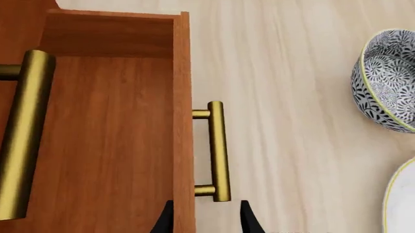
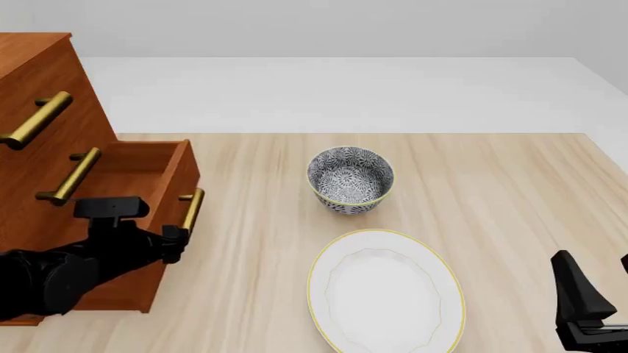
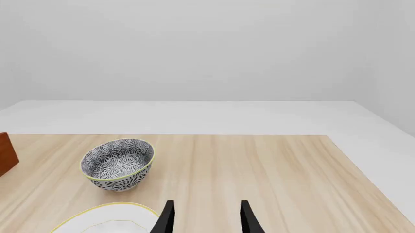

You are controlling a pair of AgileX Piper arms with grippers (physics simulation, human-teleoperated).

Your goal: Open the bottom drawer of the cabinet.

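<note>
We saw the bottom drawer [image 2: 147,173] pulled well out of the cabinet [image 2: 40,88] at the left edge of the desk [image 2: 490,184], its brass handle [image 1: 218,150] facing the patterned bowl [image 2: 351,179]. The left gripper [image 1: 206,218] sat at the near end of that handle with its jaws released and spread, not touching the bar. The right gripper [image 3: 206,216] hung low at the right, jaws likewise spread and empty, near the white plate [image 2: 384,290].
</note>
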